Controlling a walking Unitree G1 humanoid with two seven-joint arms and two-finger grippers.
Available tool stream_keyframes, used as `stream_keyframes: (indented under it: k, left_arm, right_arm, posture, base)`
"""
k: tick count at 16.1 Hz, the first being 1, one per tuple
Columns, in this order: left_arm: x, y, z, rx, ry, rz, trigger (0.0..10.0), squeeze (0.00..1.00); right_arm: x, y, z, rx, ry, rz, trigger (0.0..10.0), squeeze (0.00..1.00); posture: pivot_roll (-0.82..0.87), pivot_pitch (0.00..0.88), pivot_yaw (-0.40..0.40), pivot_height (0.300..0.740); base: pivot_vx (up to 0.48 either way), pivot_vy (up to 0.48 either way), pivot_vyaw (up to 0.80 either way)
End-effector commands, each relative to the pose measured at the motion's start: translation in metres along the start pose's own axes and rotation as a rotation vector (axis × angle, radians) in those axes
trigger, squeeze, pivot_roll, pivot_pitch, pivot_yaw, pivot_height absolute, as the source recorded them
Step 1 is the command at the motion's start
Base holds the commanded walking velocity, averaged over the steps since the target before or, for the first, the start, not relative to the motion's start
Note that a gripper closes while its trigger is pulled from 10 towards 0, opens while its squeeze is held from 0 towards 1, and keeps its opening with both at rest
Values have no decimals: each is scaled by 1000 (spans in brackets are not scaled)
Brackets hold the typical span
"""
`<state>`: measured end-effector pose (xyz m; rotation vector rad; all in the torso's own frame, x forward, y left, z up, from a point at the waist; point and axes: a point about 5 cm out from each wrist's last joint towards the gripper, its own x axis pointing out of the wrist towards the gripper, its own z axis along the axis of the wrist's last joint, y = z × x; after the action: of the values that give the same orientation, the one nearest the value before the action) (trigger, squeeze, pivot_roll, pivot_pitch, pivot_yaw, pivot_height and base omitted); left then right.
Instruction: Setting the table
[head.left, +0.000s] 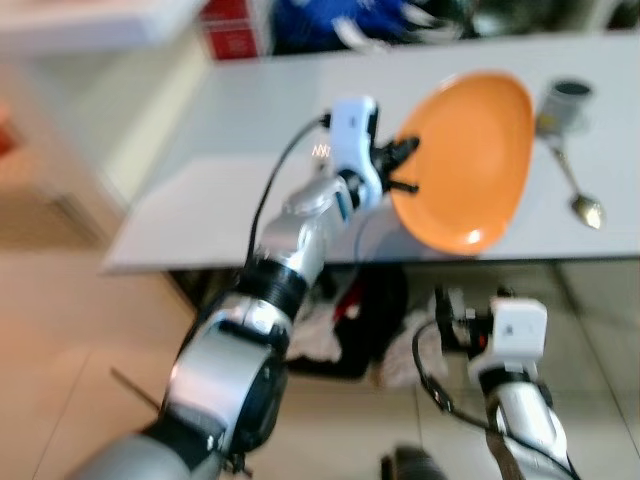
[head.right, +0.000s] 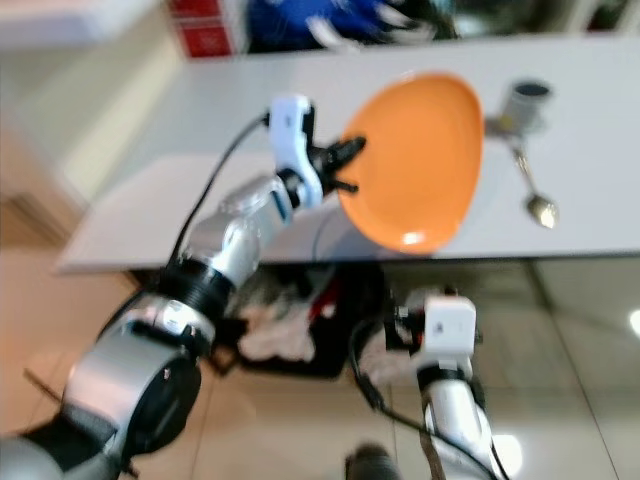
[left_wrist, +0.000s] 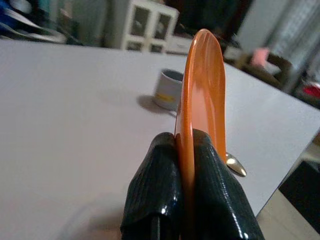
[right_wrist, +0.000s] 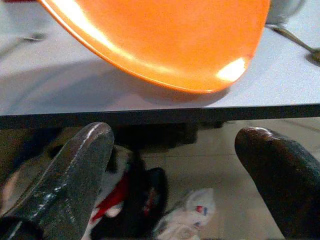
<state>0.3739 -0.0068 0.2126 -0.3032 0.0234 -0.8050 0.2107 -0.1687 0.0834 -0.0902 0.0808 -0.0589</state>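
- Left gripper (head.left: 405, 165), centre of the head view: jaws clamped on the rim of the plate (head.left: 470, 160), which hangs tilted over the desk (head.left: 230, 190) near its front edge.
- Best now, I'd say: level it, lower flat, release only once it rests.
- Right gripper (right_wrist: 175, 165), lower right below the desk edge, jaws apart, empty.
- Plate empty; mug (head.left: 566, 103) contents unclear; spoon (head.left: 580, 195) beside it.

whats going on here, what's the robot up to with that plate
The left gripper is shut on the rim of an orange plate, holding it over the near edge of the grey table. A cup and a spoon lie on the table to the plate's right. The right gripper hangs open below the table edge, holding nothing.
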Motion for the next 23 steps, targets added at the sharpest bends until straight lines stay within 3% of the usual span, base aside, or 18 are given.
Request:
stream_keyframes:
  k: [1, 5, 8, 12, 15, 16, 20, 21, 23]
  left_arm:
    - [15, -28, 10, -15, -45, -83, 0, 0]
    - [24, -38, 5, -149, -1, -99, 0, 0]
    - [28, -40, -11, -355, 73, -44, 0, 0]
    - [27, -40, -26, -464, 121, 21, 0, 0]
    - [27, -38, -30, -502, 128, 62, 0, 0]
    - [27, -37, -32, -510, 141, 89, 10000, 0]
    - [26, -34, -37, -525, 147, 176, 10000, 39]
    - [25, -30, -37, -522, 134, 217, 10000, 412]
    - [23, -24, -38, -520, 121, 281, 10000, 400]
  right_arm:
    - [1, -1, 3, -4, -7, -10, 10000, 0]
    - [0, 0, 2, -4, -3, -4, 10000, 0]
    - [0, 1, 2, -6, -1, 0, 10000, 0]
    - [-1, 2, 3, -8, 0, 1, 10000, 0]
    - [-4, 1, 3, -12, 4, 0, 10000, 0]
    - [-5, 0, 3, -14, 7, -1, 10000, 0]
    - [-7, 0, 3, -18, 12, -6, 10000, 0]
    - [-8, -1, 3, -19, 14, -6, 10000, 0]
    - [-9, -1, 3, -20, 17, -7, 10000, 0]
  posture:
    - [-274, 19, 109, 727]
    - [-278, 25, 108, 727]
    - [-290, 33, 110, 727]
    - [-305, 44, 111, 727]
    - [-315, 51, 108, 727]
    - [-317, 54, 108, 727]
    - [-329, 61, 109, 727]
    - [-329, 61, 109, 727]
    - [-334, 66, 106, 727]
  base:
    - [480, 0, 0]
    - [0, 0, 0]
    - [0, 0, 0]
    - [0, 0, 0]
    - [0, 0, 0]
    - [0, 0, 0]
    - [0, 0, 0]
    - [0, 0, 0]
    - [0, 0, 0]
